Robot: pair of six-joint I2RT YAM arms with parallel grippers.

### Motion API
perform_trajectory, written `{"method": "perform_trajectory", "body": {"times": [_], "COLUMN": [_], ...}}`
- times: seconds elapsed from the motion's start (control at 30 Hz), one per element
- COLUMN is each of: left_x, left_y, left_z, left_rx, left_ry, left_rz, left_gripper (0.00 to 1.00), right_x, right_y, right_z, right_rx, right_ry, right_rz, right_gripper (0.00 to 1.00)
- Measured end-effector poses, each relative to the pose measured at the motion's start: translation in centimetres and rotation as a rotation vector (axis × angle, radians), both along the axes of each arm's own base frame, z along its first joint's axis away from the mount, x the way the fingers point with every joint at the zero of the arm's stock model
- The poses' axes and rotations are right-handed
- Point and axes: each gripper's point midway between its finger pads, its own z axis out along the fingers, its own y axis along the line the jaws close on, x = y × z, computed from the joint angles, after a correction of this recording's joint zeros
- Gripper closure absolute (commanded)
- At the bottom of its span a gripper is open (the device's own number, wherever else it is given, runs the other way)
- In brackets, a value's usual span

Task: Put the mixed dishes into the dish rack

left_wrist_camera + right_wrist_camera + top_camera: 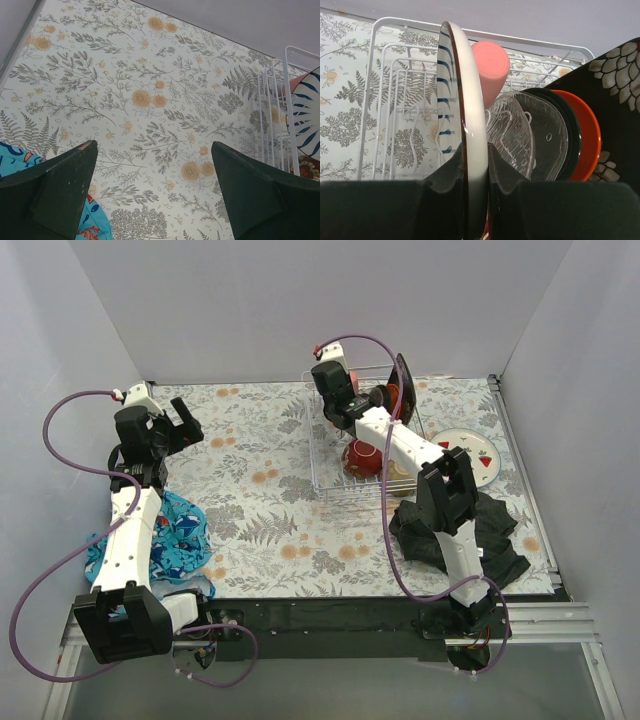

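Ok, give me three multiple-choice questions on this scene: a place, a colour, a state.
1. Relative to the dish rack, the white plate with red marks lies: A inside it; B on the table to its right; C on top of it.
2. The cup in the rack is: A green; B pink; C yellow.
3. The right gripper is: A open; B shut on the cup; C shut on the striped plate.
Answers: 1 B, it lies flat outside the wire; 2 B, plainly pink; 3 C, the fingers clamp its rim.
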Motion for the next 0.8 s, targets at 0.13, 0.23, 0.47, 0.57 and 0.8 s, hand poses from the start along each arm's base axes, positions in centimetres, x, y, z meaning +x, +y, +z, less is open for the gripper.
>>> {"method": "perform_trajectory", "body": {"times": [0.13,0.23,0.47,0.57,0.8], "left_x": [0.0,0.0,0.0,0.0,0.3], "left_y": [-0.3,-0.6,-1.3,-1.7,-2.5], "left_z": [0.0,0.0,-0.2,-0.3,0.4], "left_rx": [-0.007,-0.013,-0.040,-0.058,-0.096], "left_ry": [-0.001,-0.002,-0.003,0.000,-0.030], "left_rz": [-0.019,-0.034,-0.063,-0.075,-0.109], "left_gripper": [0.02,0.02,0.02,0.02,0.02], "right_x": [0.1,0.4,0.8,0.2,-4.5], "right_y": [0.7,0.7,-0.5,-1.2,-7.9], "right_z": [-0.8,-0.3,1.1,2.9,8.9], "right_rx": [0.003,-0.005,-0.032,-0.037,-0.008], "right_ry": [0.013,-0.008,-0.042,-0.057,-0.078], "right_rz": [0.028,0.027,0.007,0.001,-0.031], "right_gripper": [0.62,0.58,0.56,0.60,0.50]}}
